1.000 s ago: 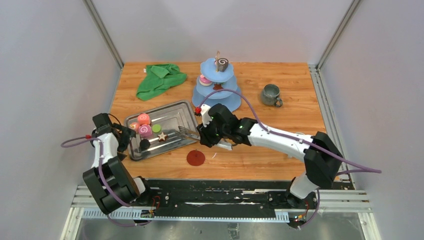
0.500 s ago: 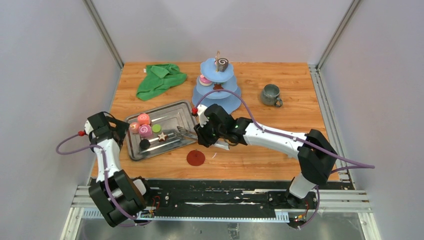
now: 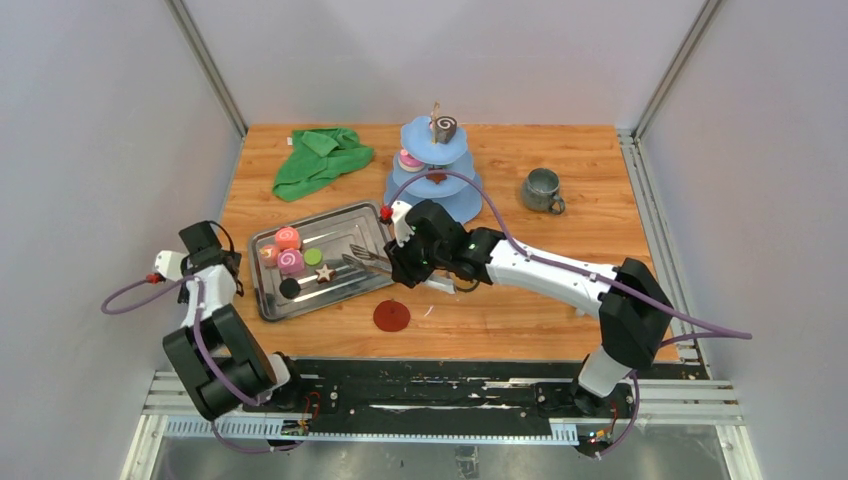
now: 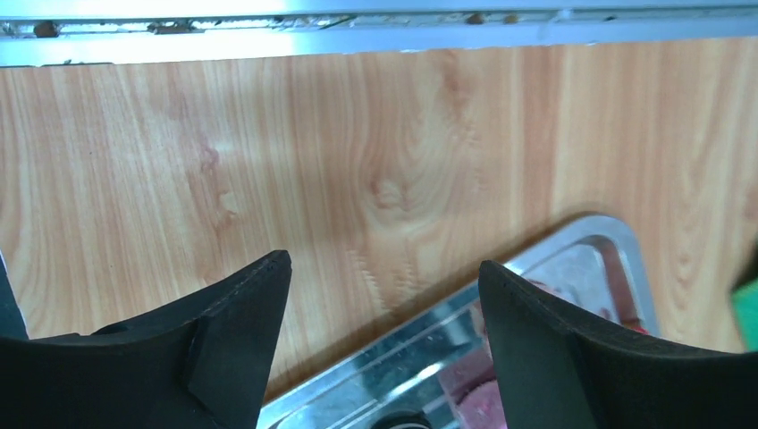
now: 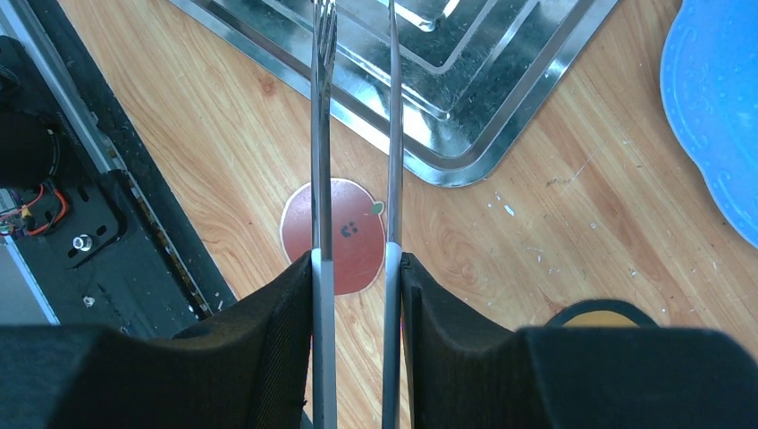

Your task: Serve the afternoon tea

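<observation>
The steel tray (image 3: 342,225) holds two pink swirl rolls (image 3: 290,261), a green disc (image 3: 313,256), a black disc (image 3: 290,288) and a brown star (image 3: 324,272). My right gripper (image 3: 405,266) is shut on metal tongs (image 3: 362,258), whose tips reach over the tray's right part. In the right wrist view the tongs (image 5: 322,134) run straight out between the pads over the tray (image 5: 465,89). My left gripper (image 4: 384,264) is open and holds nothing, just off the tray's left corner (image 4: 572,255). A brown swirl roll (image 3: 443,128) tops the blue tiered stand (image 3: 455,205). The grey-green mug (image 3: 542,190) stands to the right.
A green cloth (image 3: 322,157) lies at the back left. A red round sticker (image 3: 392,316) sits on the wood in front of the tray. A pink sweet (image 3: 410,160) rests on the stand's middle tier. A dark-rimmed round thing (image 5: 599,313) shows beside my right finger.
My left arm has drawn back to the left, off the tray's edge, and its jaws have narrowed somewhat. My right gripper has kept the tongs about where they were over the tray.
</observation>
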Controlling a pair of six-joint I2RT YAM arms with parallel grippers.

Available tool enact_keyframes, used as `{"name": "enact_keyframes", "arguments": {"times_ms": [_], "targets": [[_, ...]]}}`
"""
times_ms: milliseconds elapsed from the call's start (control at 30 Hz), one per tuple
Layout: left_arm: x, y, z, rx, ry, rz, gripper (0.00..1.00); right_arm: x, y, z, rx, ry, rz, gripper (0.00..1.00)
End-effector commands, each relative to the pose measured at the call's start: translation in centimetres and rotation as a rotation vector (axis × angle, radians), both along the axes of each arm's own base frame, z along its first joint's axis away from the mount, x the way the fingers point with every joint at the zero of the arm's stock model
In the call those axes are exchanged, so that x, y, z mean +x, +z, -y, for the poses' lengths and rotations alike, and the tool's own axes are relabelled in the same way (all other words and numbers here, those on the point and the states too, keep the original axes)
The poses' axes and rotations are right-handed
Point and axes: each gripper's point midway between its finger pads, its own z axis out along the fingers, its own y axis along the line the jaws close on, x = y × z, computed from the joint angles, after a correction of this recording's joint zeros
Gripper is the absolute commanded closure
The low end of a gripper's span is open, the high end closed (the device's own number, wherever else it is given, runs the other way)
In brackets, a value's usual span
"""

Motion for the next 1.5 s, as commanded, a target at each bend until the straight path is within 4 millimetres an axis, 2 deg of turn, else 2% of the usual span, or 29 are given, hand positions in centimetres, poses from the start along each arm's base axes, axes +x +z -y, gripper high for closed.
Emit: {"name": "enact_keyframes", "arguments": {"times_ms": [0, 200, 467, 633, 1033, 1233, 1467], "targets": [[-0.2, -1.4, -1.5, 0.004, 0.078, -0.053, 0.2, 0.0, 0.2, -0.5, -0.013, -0.017, -0.002, 0.64], [0.6, -3.9, -0.4, -0.081, 0.048, -0.074, 0.22, 0.1, -0.2, -0.8, -0.02, -0.027, -0.016, 0.64], [1.8, -6.1, 1.4, -0.149, -0.03, -0.128, 0.22, 0.3, -0.5, -0.9, -0.029, -0.03, -0.015, 0.64], [3.0, -6.4, 3.0, -0.153, -0.085, -0.143, 0.22, 0.9, -0.4, -0.4, -0.042, -0.056, 0.011, 0.65], [5.8, -6.8, 5.2, -0.182, -0.189, -0.14, 0.22, 1.4, -0.2, 0.2, -0.062, -0.071, 0.049, 0.64], [6.5, -7.1, 6.0, -0.193, -0.207, -0.138, 0.22, 1.3, -0.3, -0.5, -0.048, -0.049, 0.038, 0.64], [7.0, -7.1, 6.5, -0.205, -0.216, -0.125, 0.22, 1.0, -1.4, -2.2, -0.034, -0.006, -0.002, 0.63]]}}
